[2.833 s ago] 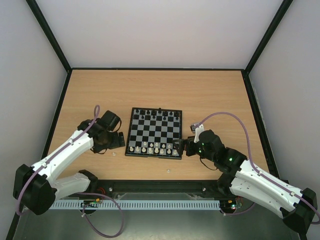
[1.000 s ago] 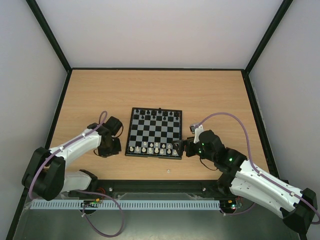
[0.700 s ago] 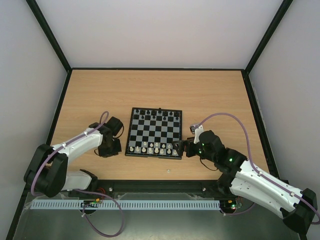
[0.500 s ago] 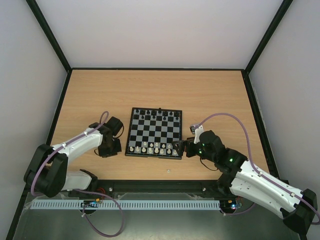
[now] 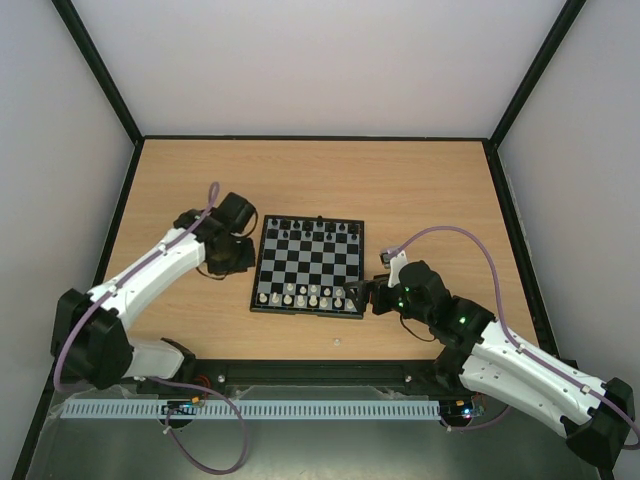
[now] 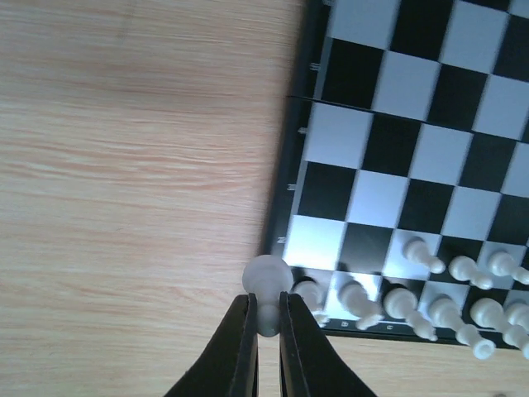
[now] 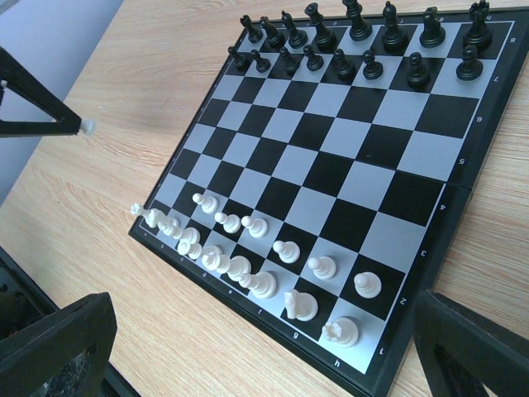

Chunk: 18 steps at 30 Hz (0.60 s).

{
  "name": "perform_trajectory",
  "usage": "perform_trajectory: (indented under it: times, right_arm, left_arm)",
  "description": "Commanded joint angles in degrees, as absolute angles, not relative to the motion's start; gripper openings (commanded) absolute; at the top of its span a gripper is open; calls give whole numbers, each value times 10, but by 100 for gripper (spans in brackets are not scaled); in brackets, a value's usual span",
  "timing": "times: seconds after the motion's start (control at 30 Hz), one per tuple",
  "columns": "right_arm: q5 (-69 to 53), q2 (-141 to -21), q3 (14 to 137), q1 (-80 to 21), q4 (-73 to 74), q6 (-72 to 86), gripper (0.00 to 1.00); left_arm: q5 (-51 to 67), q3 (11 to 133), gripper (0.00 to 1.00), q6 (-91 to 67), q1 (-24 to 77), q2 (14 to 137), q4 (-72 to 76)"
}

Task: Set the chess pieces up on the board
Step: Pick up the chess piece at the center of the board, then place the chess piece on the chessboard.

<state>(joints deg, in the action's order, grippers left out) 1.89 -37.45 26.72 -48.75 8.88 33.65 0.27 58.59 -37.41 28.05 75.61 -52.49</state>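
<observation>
Now, L end effector (image 6: 266, 313) is clamped on a whitish pawn (image 6: 266, 281), tips pinching its stem, over the wooden surface (image 6: 124, 165) just off the board (image 6: 388, 149), by its near-left corner. White pieces (image 6: 430, 302) stand in two rows just right of those tips. R end effector (image 5: 368, 296) has fingers wide apart w/ nothing betw. them, sitting low at the board's near-right corner; black pieces (image 7: 355, 45) line the edge farthest from it. One pale loose piece (image 5: 337, 342) lies on the surface to its left, off the board.
</observation>
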Motion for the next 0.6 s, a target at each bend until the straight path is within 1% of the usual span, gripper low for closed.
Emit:
perform_trajectory:
  times: [0.0, 0.27, 0.57]
  right_arm:
    - [27, -373, 262, -488, 86, 336, 99]
    - [34, -374, 262, -487, 87, 337, 99]
    - [31, -378, 263, -488, 85, 336, 99]
  left_arm:
    - [17, 625, 2, -367, 328, 814, -560]
    - [24, 634, 2, -389, 410, 885, -528]
    - [25, 637, 3, -390, 427, 937, -491]
